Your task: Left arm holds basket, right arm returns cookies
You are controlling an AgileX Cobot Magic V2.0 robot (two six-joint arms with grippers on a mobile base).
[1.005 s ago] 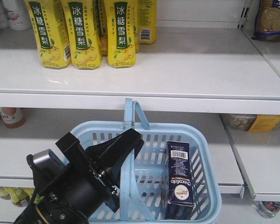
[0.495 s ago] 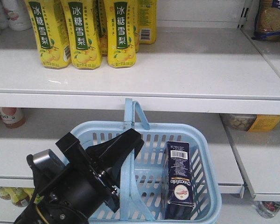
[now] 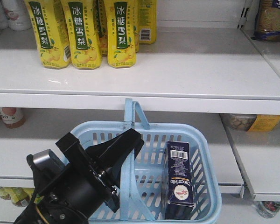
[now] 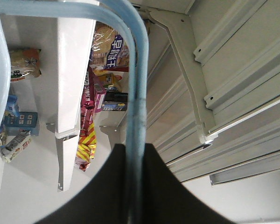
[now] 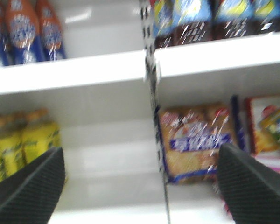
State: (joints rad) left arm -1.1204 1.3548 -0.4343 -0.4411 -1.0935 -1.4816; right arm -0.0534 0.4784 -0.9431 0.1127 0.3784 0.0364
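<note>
Left claw [image 4: 135,151] grips basket handle [image 4: 139,88]; cookies [image 3: 179,179] visible only frontally.

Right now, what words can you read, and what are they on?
"冰糖雪梨": on each front yellow carton on the upper shelf.
"Chocofello", roughly: on the cookie box in the basket.
Barcode label digits: too small to read.
Snack bag in the right wrist view: blurred.
Packets in the left wrist view: too small.
</note>
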